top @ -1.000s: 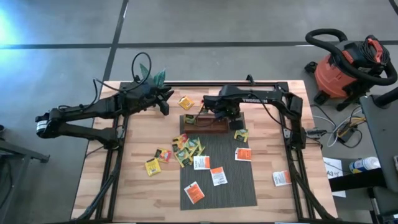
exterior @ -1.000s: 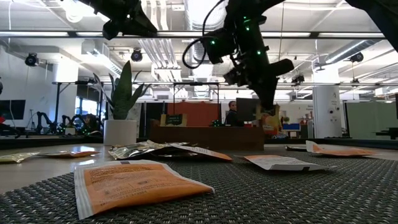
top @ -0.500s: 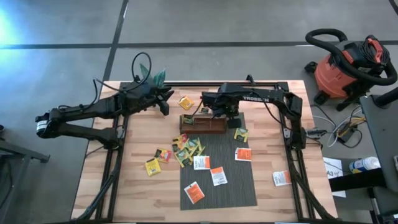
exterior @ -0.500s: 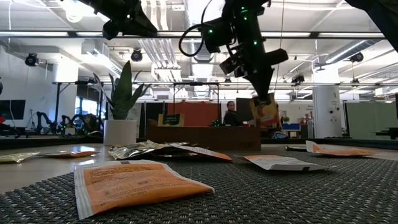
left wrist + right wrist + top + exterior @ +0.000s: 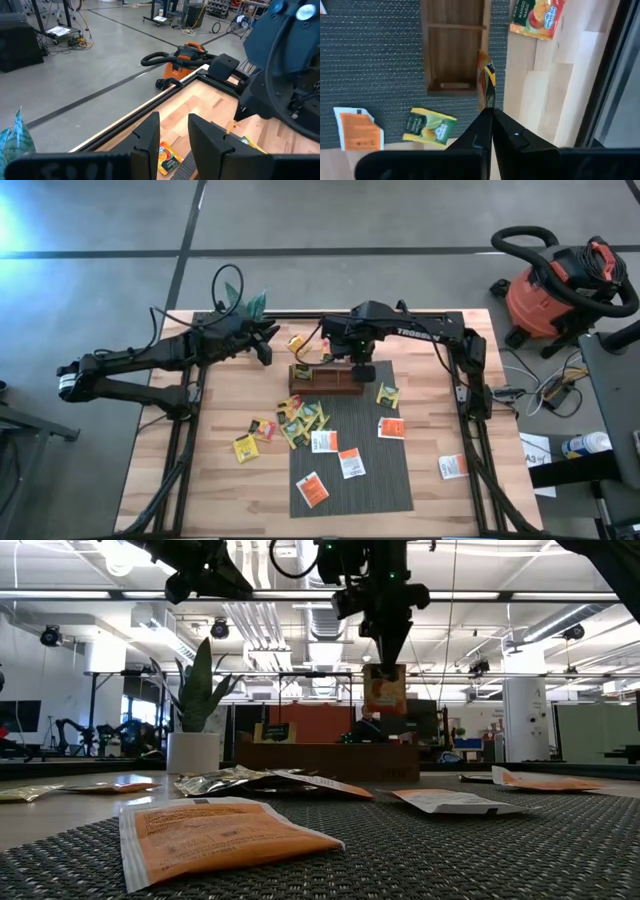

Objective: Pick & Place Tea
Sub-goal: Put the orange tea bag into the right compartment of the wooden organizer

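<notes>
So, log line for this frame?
right claw: shut on orange tea sachet | above wooden tray | left claw: idle, table's far-left edge

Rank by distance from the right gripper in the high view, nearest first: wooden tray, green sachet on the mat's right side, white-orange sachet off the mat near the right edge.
Right gripper, jaws shut on a sachet, hangs over the tray's right end.
1. Wooden tray: directly beneath it.
2. Green sachet: on the mat, just right of the tray.
3. White-orange sachet: on bare wood, right of the mat.

Right hand (image 5: 361,370) over wooden tray (image 5: 325,381); sachet pile (image 5: 300,418) nearby.
</notes>
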`<state>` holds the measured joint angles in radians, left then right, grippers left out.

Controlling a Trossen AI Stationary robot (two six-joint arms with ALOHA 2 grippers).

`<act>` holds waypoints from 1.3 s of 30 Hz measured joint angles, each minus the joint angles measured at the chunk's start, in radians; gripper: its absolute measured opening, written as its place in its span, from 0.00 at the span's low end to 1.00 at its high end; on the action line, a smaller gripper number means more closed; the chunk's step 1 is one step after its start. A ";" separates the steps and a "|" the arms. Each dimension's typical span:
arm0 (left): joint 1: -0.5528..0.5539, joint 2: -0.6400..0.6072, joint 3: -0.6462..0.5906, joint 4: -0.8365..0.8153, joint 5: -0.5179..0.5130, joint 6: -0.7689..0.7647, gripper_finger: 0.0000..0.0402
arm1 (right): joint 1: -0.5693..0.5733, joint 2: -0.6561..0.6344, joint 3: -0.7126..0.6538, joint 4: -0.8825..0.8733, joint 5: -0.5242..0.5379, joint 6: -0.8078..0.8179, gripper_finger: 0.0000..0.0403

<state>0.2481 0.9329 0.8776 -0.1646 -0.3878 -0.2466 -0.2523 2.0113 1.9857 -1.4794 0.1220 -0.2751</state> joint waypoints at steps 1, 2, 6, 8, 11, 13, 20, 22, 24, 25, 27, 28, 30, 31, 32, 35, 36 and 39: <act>0.000 0.000 0.000 0.000 0.000 0.000 0.24 | 0.000 0.000 -0.006 0.007 -0.006 0.002 0.02; 0.000 0.000 0.000 0.000 0.000 0.000 0.24 | -0.001 0.000 -0.013 0.008 -0.024 0.002 0.02; 0.000 0.000 0.000 0.000 0.000 0.000 0.24 | 0.000 0.000 -0.063 0.057 -0.101 -0.012 0.02; 0.000 0.000 0.000 0.000 0.000 0.000 0.24 | 0.000 0.001 -0.086 0.070 -0.107 -0.012 0.02; 0.000 0.000 0.000 0.000 0.000 0.000 0.24 | -0.001 0.001 -0.119 0.110 -0.122 -0.012 0.02; 0.000 0.000 0.000 0.000 0.000 0.000 0.24 | -0.001 0.002 -0.139 0.119 -0.123 -0.009 0.02; 0.000 0.000 0.000 0.000 0.000 0.000 0.24 | -0.001 0.002 -0.187 0.209 -0.129 -0.014 0.02; 0.000 0.000 0.000 0.000 0.000 0.000 0.24 | -0.001 0.002 -0.195 0.218 -0.130 -0.017 0.02; 0.000 0.000 0.000 0.000 0.000 0.000 0.24 | -0.001 0.002 -0.209 0.218 -0.130 -0.027 0.02; 0.000 0.000 0.000 0.000 0.000 0.000 0.24 | -0.001 0.002 -0.217 0.217 -0.130 -0.031 0.02; 0.000 0.000 0.000 0.000 0.000 0.000 0.24 | -0.001 0.002 -0.231 0.218 -0.130 -0.036 0.02; 0.000 0.000 0.000 0.000 0.000 0.000 0.24 | -0.001 0.002 -0.238 0.222 -0.130 -0.036 0.02; 0.000 0.000 0.000 0.000 0.000 0.000 0.24 | -0.003 0.002 -0.244 0.236 -0.130 -0.038 0.02; 0.000 0.000 -0.001 0.000 0.000 0.000 0.24 | -0.003 0.002 -0.245 0.239 -0.126 -0.040 0.02; 0.000 0.000 -0.001 -0.001 0.000 0.000 0.24 | -0.004 0.003 -0.245 0.240 -0.117 -0.042 0.02; 0.000 0.000 -0.002 -0.001 0.000 0.000 0.24 | -0.004 0.002 -0.237 0.231 -0.071 -0.043 0.02; 0.000 0.000 -0.002 0.000 0.000 0.000 0.24 | -0.004 0.002 -0.229 0.224 -0.062 -0.047 0.02; 0.000 0.000 -0.005 0.000 0.000 0.000 0.24 | -0.004 0.001 -0.199 0.199 -0.032 -0.073 0.02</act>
<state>0.2481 0.9325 0.8727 -0.1650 -0.3877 -0.2470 -0.2562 2.0125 1.7865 -1.2808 0.0896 -0.3479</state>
